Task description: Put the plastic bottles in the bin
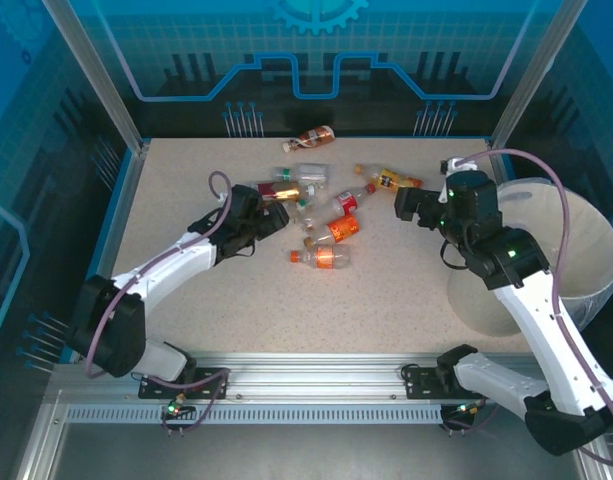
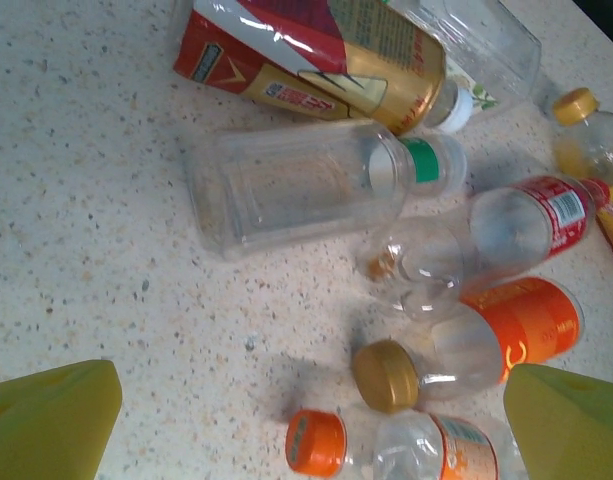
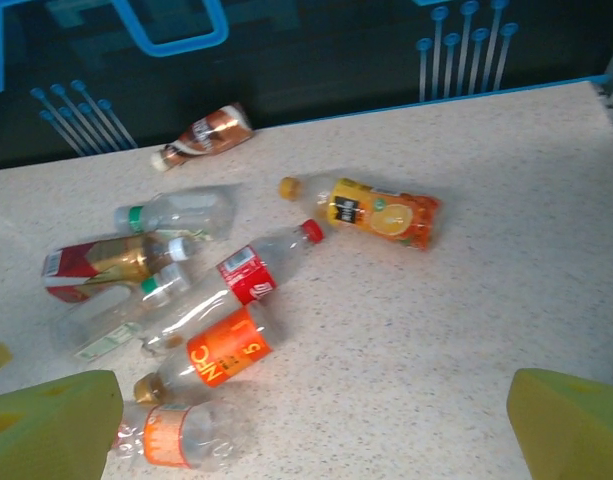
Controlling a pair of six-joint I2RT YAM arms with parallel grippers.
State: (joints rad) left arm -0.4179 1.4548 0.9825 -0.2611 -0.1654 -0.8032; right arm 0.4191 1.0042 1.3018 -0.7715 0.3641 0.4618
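Left gripper (image 1: 274,216) is hovering, jaws spread wide, just left of the plastic bottles (image 1: 343,229) lying scattered on the table (image 1: 186,190), while right gripper (image 1: 406,208), likewise spread, is hanging between them and the bin (image 1: 581,250) standing at far right.

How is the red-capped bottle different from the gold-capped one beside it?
The red-capped bottle wears a red label; the gold-capped bottle an orange one. The red-capped bottle's cap points away from the arms, the gold-capped bottle's toward them. Both are clear, lying down.
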